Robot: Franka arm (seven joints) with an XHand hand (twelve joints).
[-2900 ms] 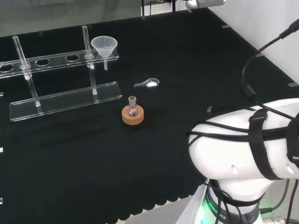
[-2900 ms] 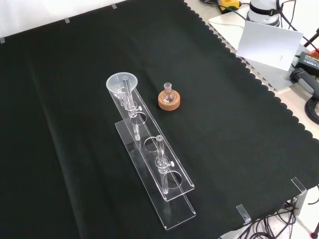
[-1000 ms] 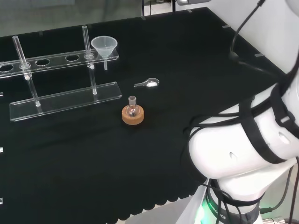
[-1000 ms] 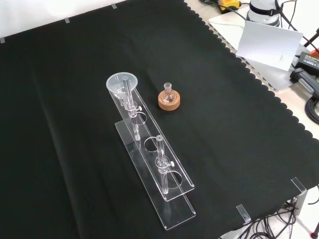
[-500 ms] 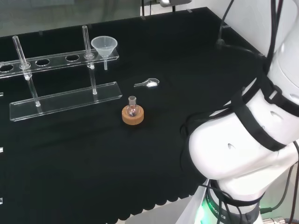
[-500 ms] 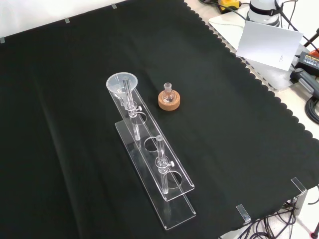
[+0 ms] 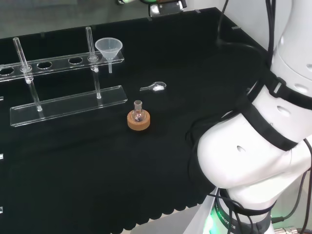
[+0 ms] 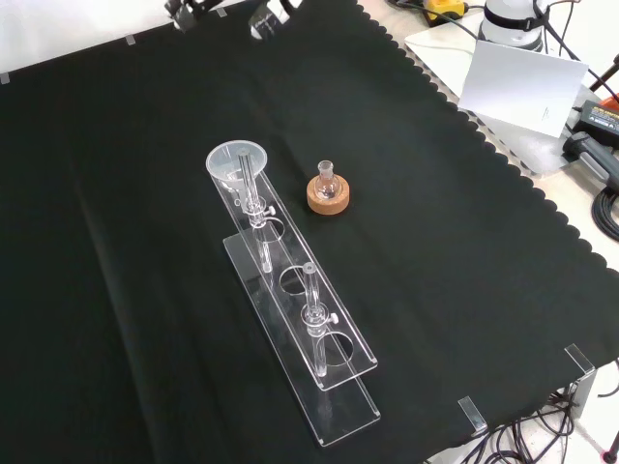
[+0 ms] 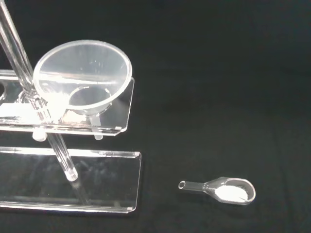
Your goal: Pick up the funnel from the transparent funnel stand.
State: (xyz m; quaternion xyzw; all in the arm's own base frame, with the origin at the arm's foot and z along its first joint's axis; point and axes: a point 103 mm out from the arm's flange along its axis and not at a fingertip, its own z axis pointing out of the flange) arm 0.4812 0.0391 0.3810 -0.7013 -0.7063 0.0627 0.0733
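You see the clear cone-shaped funnel (image 9: 82, 77) seated in the end hole of the transparent 2-post funnel stand (image 7: 66, 100), toward the black-clothed surface's (image 8: 464, 271) far edge in the head view; the hand's state cannot be told.

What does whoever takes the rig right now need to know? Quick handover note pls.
Hand: fingers not visible, so open or shut is unknown; nothing suggests it holds anything.
Funnel: seated in the end hole of the clear stand, at the right end in the head view; untouched.
Nearby: a small flask on a cork ring and a small clear scoop with white powder lie on the cloth beside the stand.
Done: the wrist camera looks down on the funnel, so the approach seems under way.
Left: come down, close on the funnel, lift it straight up out of the hole, clear of the upright rods.
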